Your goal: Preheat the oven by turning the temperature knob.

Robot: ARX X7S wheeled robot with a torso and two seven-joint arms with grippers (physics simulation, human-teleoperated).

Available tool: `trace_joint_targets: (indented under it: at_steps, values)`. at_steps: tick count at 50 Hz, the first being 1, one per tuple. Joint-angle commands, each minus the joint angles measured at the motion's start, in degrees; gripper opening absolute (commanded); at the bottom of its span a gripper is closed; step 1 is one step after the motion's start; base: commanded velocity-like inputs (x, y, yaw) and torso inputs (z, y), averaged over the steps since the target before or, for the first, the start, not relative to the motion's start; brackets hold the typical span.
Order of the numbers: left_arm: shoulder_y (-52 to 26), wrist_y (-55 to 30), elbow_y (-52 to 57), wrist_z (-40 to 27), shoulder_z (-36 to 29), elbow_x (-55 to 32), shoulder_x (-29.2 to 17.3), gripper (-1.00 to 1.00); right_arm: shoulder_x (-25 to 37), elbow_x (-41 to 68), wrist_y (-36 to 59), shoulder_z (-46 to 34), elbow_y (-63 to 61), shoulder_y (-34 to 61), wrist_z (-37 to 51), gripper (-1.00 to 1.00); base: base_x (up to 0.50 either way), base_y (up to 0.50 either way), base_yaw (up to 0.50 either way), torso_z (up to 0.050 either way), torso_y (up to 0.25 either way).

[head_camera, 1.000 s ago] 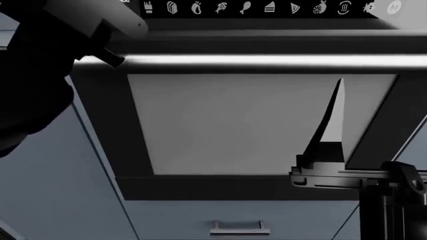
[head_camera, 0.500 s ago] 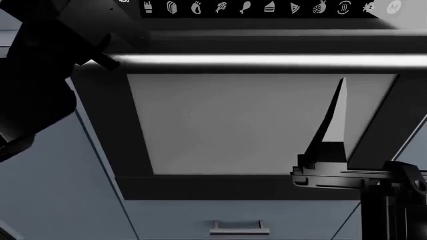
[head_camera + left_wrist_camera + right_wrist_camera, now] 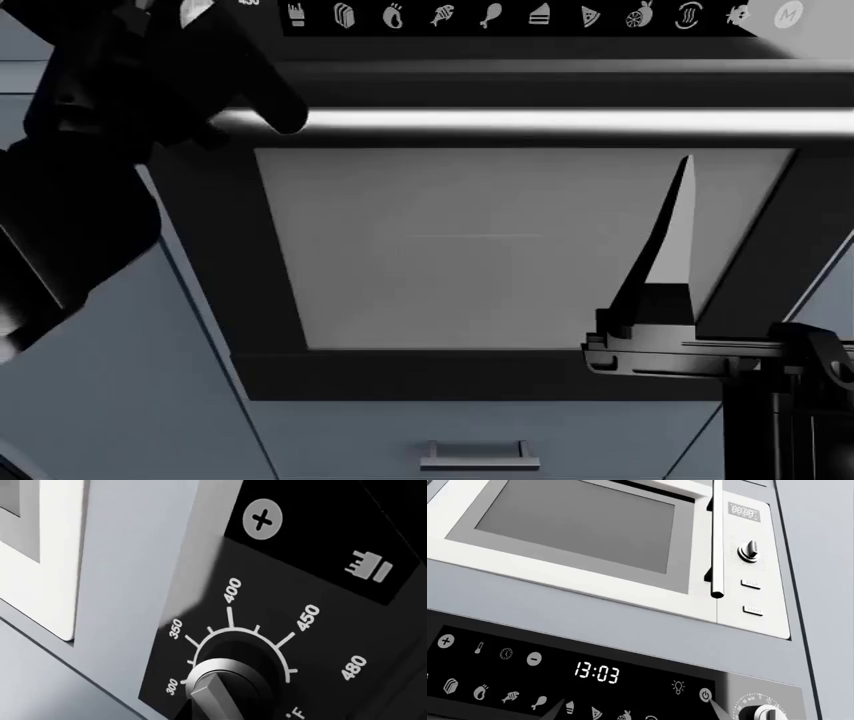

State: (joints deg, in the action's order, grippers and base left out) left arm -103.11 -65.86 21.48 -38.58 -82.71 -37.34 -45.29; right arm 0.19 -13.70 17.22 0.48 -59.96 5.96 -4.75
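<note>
The black oven (image 3: 454, 250) fills the head view, with its pale grey window, silver bar handle (image 3: 561, 122) and strip of white food icons (image 3: 534, 15). The left wrist view shows the temperature knob (image 3: 223, 682) close up, a dark dial with a grey ridge, ringed by 300 to 480. My left gripper (image 3: 213, 715) has dark finger edges tight against both sides of the ridge. In the head view my left gripper (image 3: 200, 60) covers the knob at the oven's upper left corner. My right gripper (image 3: 639, 712) is open and empty, held before the window (image 3: 681, 250).
A white microwave (image 3: 574, 530) sits above the oven's control panel with the clock 13:03 (image 3: 597, 672). A second dial (image 3: 760, 713) is at the panel's right end, by the pale "M" control (image 3: 790, 14). A blue-grey drawer with a metal handle (image 3: 481, 458) lies below the oven.
My left arm has rolled at the wrist against the oven's upper left corner; its dark bulk now reaches further right over the bar handle. The right arm has not moved.
</note>
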Motion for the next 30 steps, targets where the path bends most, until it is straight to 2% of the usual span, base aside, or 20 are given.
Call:
trace_joint_targets:
  at_steps: [1, 19, 30]
  values:
    - [-1.9, -1.0, -0.6, 1.8, -5.0, 5.7, 0.9, -1.00, 0.0, -0.1, -0.1, -0.1, 0.0, 0.1, 0.1, 1.00, 0.00, 0.00, 0.00, 0.000, 0.000]
    - [-4.1, -2.2, 0.4, 2.8, -12.5, 11.4, 1.4, -1.00, 0.0, 0.2, -0.1, 0.2, 0.0, 0.2, 0.0, 1.00, 0.01, 0.00, 0.00, 0.001, 0.000]
    - [-4.5, -2.7, 0.9, 2.8, -13.8, 12.5, 1.4, -1.00, -0.1, 0.3, -0.5, 0.5, 0.0, -0.1, 0.0, 1.00, 0.00, 0.00, 0.00, 0.001, 0.000]
